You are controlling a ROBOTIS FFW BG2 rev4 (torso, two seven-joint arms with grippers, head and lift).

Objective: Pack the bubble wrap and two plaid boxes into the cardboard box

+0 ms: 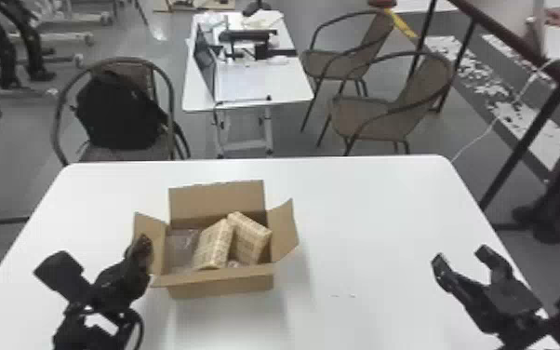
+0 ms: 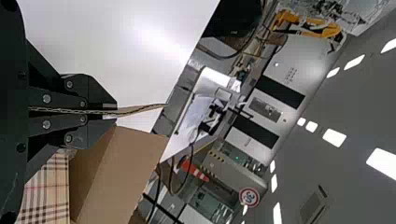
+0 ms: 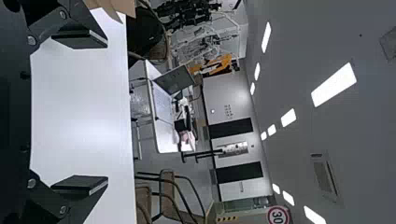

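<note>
Left gripper (image 2: 116, 112) clamped on left flap (image 2: 140, 110) of cardboard box (image 1: 222, 284); right gripper (image 1: 461, 257) has jaws apart, well to right. Bubble wrap (image 1: 180, 246), tilted plaid boxes (image 1: 214, 244) inside. Step seems box steadying or shifting: pull gently, level, so flap does not tear.

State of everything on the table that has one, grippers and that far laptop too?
Cardboard box: open, flaps unfolded
Bubble wrap: inside the box
Plaid boxes: both inside, tilted
Left gripper: shut on the box's left flap
Right gripper: open, empty
Laptop: open
</note>
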